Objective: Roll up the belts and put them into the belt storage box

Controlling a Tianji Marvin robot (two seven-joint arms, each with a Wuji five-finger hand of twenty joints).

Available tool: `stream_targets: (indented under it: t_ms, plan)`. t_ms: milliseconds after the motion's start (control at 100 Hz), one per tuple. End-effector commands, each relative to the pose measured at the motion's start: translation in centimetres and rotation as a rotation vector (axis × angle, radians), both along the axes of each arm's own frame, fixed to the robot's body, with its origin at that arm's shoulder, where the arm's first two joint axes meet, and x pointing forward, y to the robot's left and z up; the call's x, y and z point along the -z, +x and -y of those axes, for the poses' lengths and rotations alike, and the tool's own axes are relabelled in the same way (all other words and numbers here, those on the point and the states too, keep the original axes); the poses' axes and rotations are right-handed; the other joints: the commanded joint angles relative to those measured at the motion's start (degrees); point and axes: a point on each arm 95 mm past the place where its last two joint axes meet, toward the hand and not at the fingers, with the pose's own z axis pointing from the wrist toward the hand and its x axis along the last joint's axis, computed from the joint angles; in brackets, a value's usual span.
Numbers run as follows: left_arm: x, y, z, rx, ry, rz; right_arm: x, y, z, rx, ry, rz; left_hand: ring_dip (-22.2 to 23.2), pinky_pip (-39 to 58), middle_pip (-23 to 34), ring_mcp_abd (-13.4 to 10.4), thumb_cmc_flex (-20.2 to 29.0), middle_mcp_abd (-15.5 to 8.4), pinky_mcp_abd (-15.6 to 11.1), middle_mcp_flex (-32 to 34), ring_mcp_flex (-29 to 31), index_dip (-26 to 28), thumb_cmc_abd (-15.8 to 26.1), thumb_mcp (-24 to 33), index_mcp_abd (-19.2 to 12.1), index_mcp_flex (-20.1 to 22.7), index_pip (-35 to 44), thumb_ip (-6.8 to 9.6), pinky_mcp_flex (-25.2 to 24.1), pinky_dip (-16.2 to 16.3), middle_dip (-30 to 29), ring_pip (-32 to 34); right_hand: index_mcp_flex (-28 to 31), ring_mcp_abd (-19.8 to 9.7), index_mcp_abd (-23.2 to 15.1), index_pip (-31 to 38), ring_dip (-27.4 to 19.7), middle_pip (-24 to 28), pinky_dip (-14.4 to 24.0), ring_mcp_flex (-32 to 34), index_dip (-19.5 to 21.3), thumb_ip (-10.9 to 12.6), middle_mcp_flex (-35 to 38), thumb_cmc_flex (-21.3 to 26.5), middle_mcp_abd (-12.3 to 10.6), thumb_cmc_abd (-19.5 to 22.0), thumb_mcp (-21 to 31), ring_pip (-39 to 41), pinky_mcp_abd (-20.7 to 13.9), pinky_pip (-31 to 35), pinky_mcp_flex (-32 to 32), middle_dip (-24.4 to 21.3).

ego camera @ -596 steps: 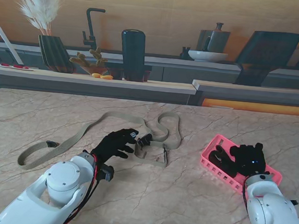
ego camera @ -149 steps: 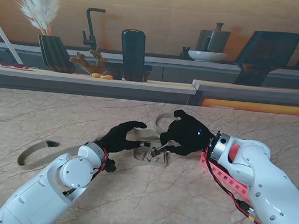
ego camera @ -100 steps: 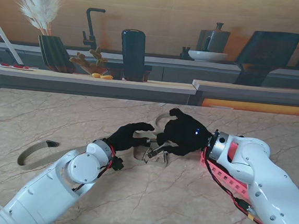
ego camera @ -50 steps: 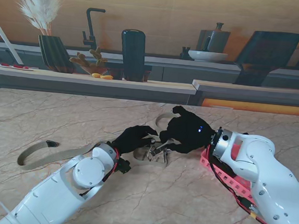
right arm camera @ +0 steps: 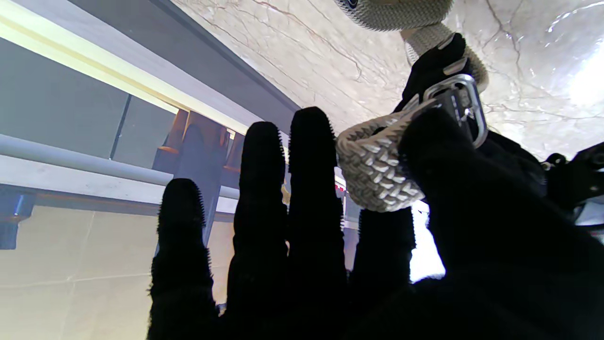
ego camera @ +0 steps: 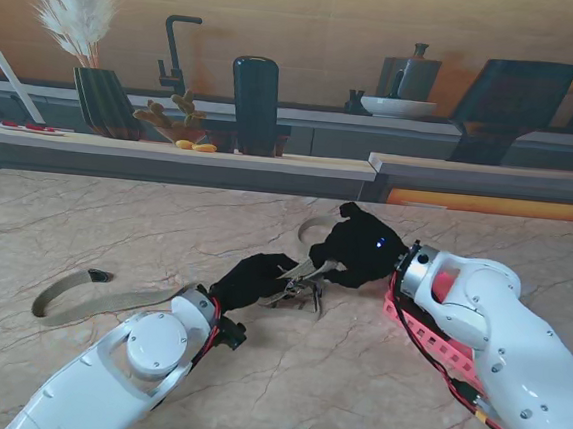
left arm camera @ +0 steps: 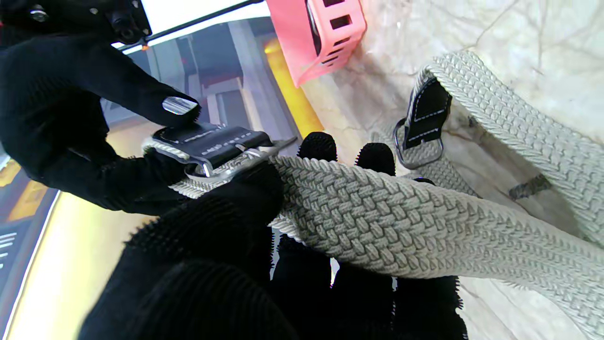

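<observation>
A long beige woven belt (ego camera: 108, 299) lies across the table, its tail curling off to the left. Both black-gloved hands meet at its buckle end (ego camera: 301, 279) near the table's middle. My left hand (ego camera: 256, 280) is part open, the strap (left arm camera: 377, 212) lying across its fingers just behind the metal buckle (left arm camera: 222, 146). My right hand (ego camera: 359, 251) pinches the buckle end (right arm camera: 410, 151) between thumb and index finger, the other fingers held straight. The pink storage box (ego camera: 428, 317) stands to the right, mostly hidden behind my right forearm. A second buckle loop (left arm camera: 424, 127) of the belt rests on the table.
A loop of belt (ego camera: 315, 227) shows just beyond my right hand. The marble table's far edge (ego camera: 288, 197) meets a counter with a vase, a black cylinder and a bowl. In the stand view, both forearms cross the near half of the table.
My right hand left the pink box and came across to the buckle, where it now pinches the belt end. My left hand slid right along the strap, and the loose loops have been drawn in.
</observation>
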Motion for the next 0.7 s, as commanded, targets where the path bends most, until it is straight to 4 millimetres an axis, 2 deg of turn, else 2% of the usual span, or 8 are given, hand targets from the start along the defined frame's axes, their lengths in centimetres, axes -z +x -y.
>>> stream_targets:
  t_ms: [0,140,260,360,420,450,500,690]
  plan:
    - [0.14,-0.41,0.38,0.005,-0.013,-0.003,0.23,0.23,-0.27,0.006,0.008,-0.009,0.73,-0.45,-4.05,-0.38,-1.75,-2.22,0.92,1.08,-0.82,1.13,-3.11,6.76,-2.51,-0.98,-2.41,-0.63,-0.38,-0.07,1.14,-0.79,3.85,0.13,-2.57,2.87,0.92,0.77,-0.77,1.29,1.01,0.25,1.86,2.3,1.55,0.69,2.88,1.43,0.0,0.93,-0.73,0.68]
    - [0.32,-0.39,0.14,0.026,-0.015,-0.006,0.36,0.52,-0.34,0.022,0.011,-0.013,0.23,-3.25,-7.32,-2.94,-4.46,-3.62,0.45,-5.23,-3.01,0.15,-7.27,9.58,-2.25,-4.8,-7.7,0.53,-1.56,-1.3,-2.19,-4.35,4.05,0.36,-2.26,2.83,1.13,0.8,-0.62,1.26,0.98,0.16,1.86,2.34,1.65,0.46,3.07,1.78,0.09,0.95,-0.78,0.67]
    - [0.27,-0.39,-0.15,0.049,0.003,-0.001,0.42,0.59,-0.38,0.034,0.01,-0.01,-0.03,-4.99,-6.55,-4.33,-5.09,-4.27,0.18,-9.32,-4.09,-0.66,-5.71,9.05,-2.48,-7.47,-9.71,2.45,-2.19,-2.08,-5.53,-7.23,4.52,0.52,-1.63,2.77,1.39,1.04,-0.45,1.52,0.73,0.2,2.23,2.43,2.07,-0.12,3.44,2.31,0.23,1.02,-0.7,0.69]
    - [0.28,-0.44,-0.17,0.04,0.001,0.004,0.45,0.61,-0.35,0.044,0.015,-0.009,-0.06,-5.6,-6.65,-3.66,-6.32,-3.27,0.86,-10.19,-4.4,-0.92,-1.46,8.78,-2.28,-7.52,-10.13,2.36,-2.6,-2.33,-7.03,-8.02,4.65,0.52,-1.46,2.79,1.52,1.09,-0.36,1.52,0.65,0.18,2.24,2.44,2.1,-0.13,3.67,2.55,0.21,1.08,-0.66,0.65]
    - [0.31,-0.5,-0.14,0.026,-0.025,-0.01,0.47,0.6,-0.28,0.048,0.017,-0.008,0.39,-5.49,-5.44,-2.84,-8.95,-2.25,1.38,-10.65,-4.57,-1.29,1.69,4.69,-1.91,-6.77,-10.82,2.88,-3.01,-2.13,-12.03,-8.43,4.58,0.57,-1.45,2.77,1.57,1.1,-0.32,1.41,0.61,0.13,2.19,2.35,2.05,-0.09,3.7,2.64,0.18,1.08,-0.69,0.62]
    - [0.31,-0.54,-0.12,0.019,-0.043,-0.021,0.48,0.59,-0.24,0.049,0.016,-0.007,0.51,-5.48,-5.1,-2.56,-9.4,-1.85,1.72,-10.75,-4.82,-1.1,1.42,1.34,-1.88,-6.48,-11.01,1.97,-3.39,-2.04,-13.57,-8.44,4.59,0.52,-1.49,2.79,1.59,1.11,-0.31,1.38,0.62,0.11,2.17,2.32,2.04,-0.05,3.72,2.69,0.18,1.08,-0.7,0.61]
    - [0.33,-0.57,-0.14,0.016,-0.065,-0.035,0.5,0.57,-0.19,0.052,0.016,-0.006,0.59,-5.53,-5.06,-2.34,-11.47,-1.55,1.78,-11.13,-5.41,-1.15,2.06,-3.86,-1.58,-6.43,-11.68,1.72,-3.88,-1.96,-14.09,-8.53,4.54,0.59,-1.51,2.77,1.63,1.13,-0.29,1.35,0.62,0.11,2.13,2.36,2.12,-0.08,3.77,2.77,0.17,1.07,-0.73,0.6]
    - [0.39,-0.53,-0.13,0.019,-0.083,-0.038,0.59,0.6,-0.21,0.062,0.018,-0.007,0.66,-5.78,-5.38,-1.96,-17.43,-0.75,2.37,-11.41,-6.12,-1.42,0.89,-11.27,-0.83,-5.61,-13.25,1.64,-4.52,-1.95,-14.09,-8.62,4.65,0.75,-1.12,2.82,1.79,1.33,-0.16,1.42,0.6,0.1,2.23,2.45,2.35,-0.31,3.92,3.14,0.35,1.08,-0.74,0.62]
